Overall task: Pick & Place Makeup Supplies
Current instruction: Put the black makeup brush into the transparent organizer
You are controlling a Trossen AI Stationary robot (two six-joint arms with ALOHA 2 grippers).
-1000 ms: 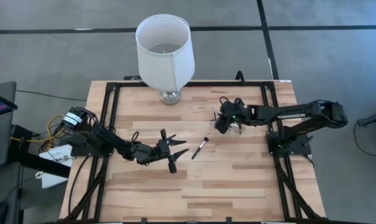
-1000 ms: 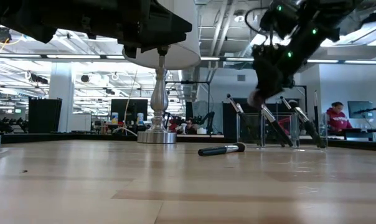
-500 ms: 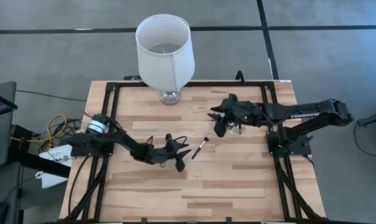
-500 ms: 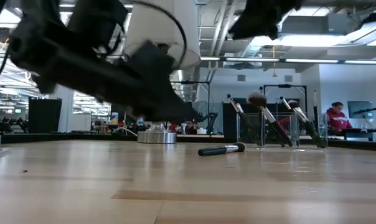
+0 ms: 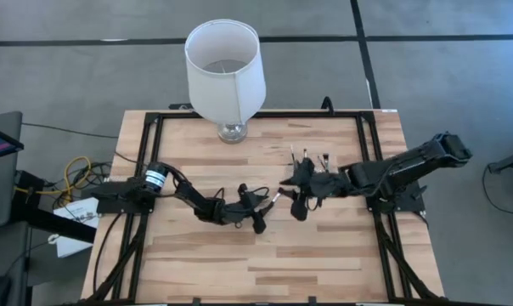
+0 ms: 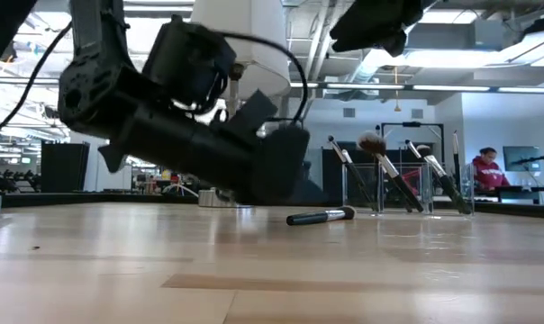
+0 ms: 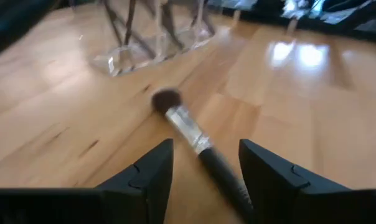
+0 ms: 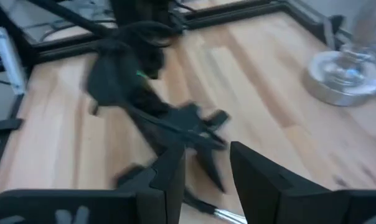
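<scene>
One makeup brush (image 6: 321, 216) lies flat on the table, dark handle, silver ferrule, small dark head (image 7: 167, 99). My left gripper (image 7: 206, 146) is open and low over it, a finger on either side of its handle; in the high view the left gripper (image 5: 263, 212) sits mid-table. My right gripper (image 5: 289, 200) is open, close by on the brush's right, higher up; its wrist view looks down on the left gripper (image 8: 175, 124). Several other brushes stand leaning in the clear holder (image 6: 407, 189), also seen from above (image 5: 312, 163).
The white lampshade (image 5: 225, 64) on its glass base (image 6: 225, 193) stands at the table's far edge, left of the holder. Black frame rails (image 5: 150, 153) run along the table's sides. Bare wood lies toward the near edge. A person (image 6: 485, 171) sits in the room behind.
My left gripper has slid toward the table's right and sunk until its fingers straddle the lying brush. My right gripper has risen from the holder, leaving the fluffy-headed brush standing there, and swung toward the near edge and left, close to the left gripper.
</scene>
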